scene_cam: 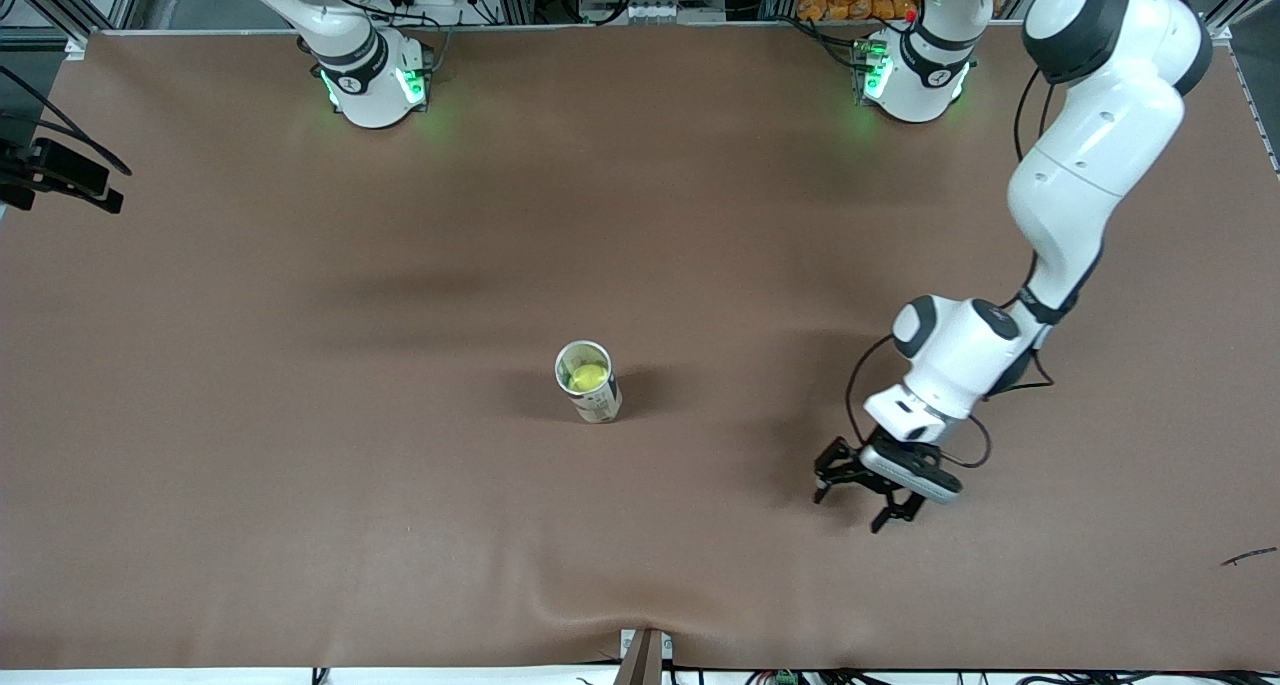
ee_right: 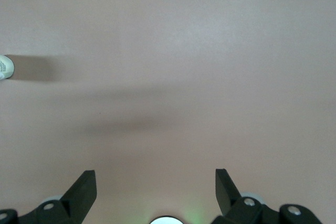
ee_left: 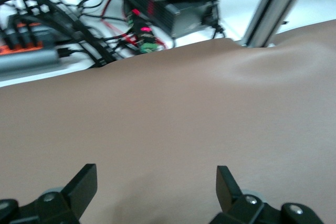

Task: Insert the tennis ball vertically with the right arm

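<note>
Item: ball (scene_cam: 588,376) lies inside the upright can (scene_cam: 590,383) mid-table (scene_cam: 300,365), insertion apparently complete; left gripper (scene_cam: 866,493) hovers low toward its arm's end, jaws apart, empty; right gripper (ee_right: 156,192) over bare table, jaws apart, empty; nothing evidently left.

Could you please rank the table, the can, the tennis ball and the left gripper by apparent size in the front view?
1. table
2. left gripper, open, raised, so nearness may enlarge it
3. can
4. tennis ball, inside the can
</note>
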Robot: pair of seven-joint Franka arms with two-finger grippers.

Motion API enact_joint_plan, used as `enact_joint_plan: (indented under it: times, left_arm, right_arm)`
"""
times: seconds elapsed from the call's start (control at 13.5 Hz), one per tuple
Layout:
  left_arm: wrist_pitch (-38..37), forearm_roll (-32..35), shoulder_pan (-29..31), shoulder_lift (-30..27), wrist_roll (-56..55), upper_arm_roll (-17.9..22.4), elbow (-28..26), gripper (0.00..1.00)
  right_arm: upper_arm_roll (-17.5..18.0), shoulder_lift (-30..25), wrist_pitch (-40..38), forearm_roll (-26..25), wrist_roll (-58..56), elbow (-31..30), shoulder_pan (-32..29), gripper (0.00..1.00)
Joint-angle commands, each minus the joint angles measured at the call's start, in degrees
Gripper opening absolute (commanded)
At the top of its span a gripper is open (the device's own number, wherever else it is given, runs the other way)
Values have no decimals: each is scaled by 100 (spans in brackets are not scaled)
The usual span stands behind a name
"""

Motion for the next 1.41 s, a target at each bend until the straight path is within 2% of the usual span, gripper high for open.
enact_joint_plan:
  times: [0.0, 0.3, 0.44, 0.81, 1.33]
  left_arm:
    - [-820, -75, 219, -257, -348, -86, 170, 100]
    - [-2595, -75, 465, -879, -699, -103, 409, 100]
    - [-3316, -67, 518, -1362, -1147, -95, 330, 100]
    - [-5662, -49, 518, -2575, -1632, -86, 365, 100]
    - [-7633, -127, 834, -3868, -1580, -112, 365, 100]
  right_arm:
    - [25, 136, -61, -1, 29, 214, -60, 100]
    - [25, 171, -61, -1, 72, 223, -96, 100]
    - [25, 233, -52, -10, 90, 223, -87, 100]
    - [16, 251, -52, -10, 90, 223, -87, 100]
    - [25, 242, 176, -63, 81, 223, -25, 100]
